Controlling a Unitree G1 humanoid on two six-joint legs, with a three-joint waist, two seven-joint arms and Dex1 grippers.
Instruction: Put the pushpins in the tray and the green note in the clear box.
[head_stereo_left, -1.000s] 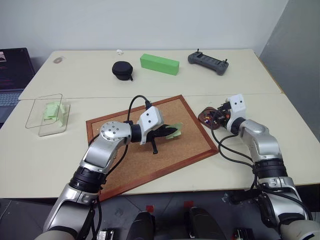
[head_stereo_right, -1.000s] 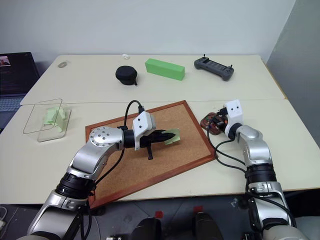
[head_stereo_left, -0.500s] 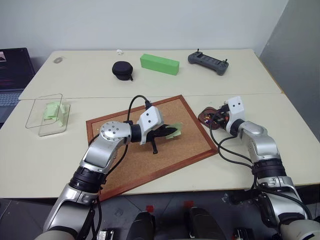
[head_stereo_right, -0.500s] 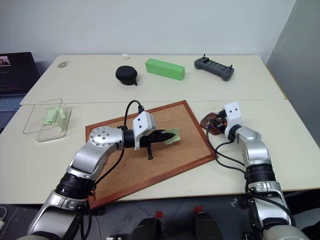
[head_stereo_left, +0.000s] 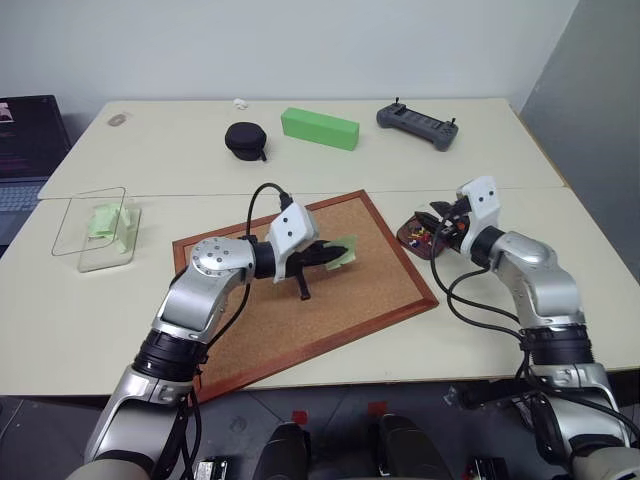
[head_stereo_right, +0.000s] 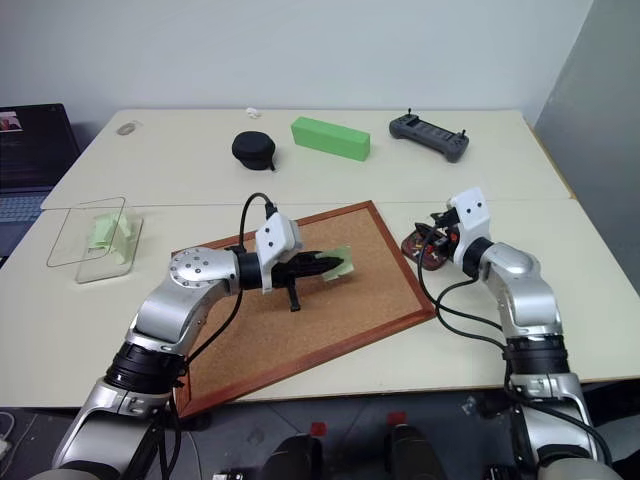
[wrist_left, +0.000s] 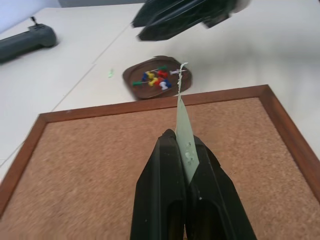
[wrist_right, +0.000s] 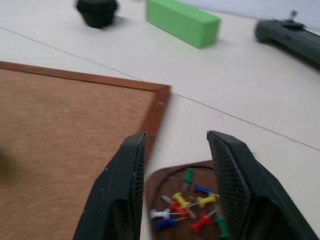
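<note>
Left gripper (wrist_left: 181, 150), clamped on the green note (head_stereo_left: 342, 249) above the cork board (head_stereo_left: 350, 300); right gripper (wrist_right: 175, 165), jaws parted and empty, over the tray (wrist_left: 156, 84) of pushpins (wrist_right: 187, 205); clear box (head_stereo_left: 95, 232) at nine o'clock.

Two arms in brushed silver metal – rounded shells, black bands at the joints. Left arm (head_stereo_left: 200, 300) has a round silver elbow cap ringed with small dark screw holes. Each wrist carries a white boxy camera housing; the right one (head_stereo_left: 478, 200) shows two small dark dots. Black cables loop from both wrists back along the forearms. Left gripper (wrist_left: 181, 165) – smooth glossy black fingers. Right gripper (wrist_right: 175, 165) fingers black with fine ribbed texture on the inner pads.
</note>
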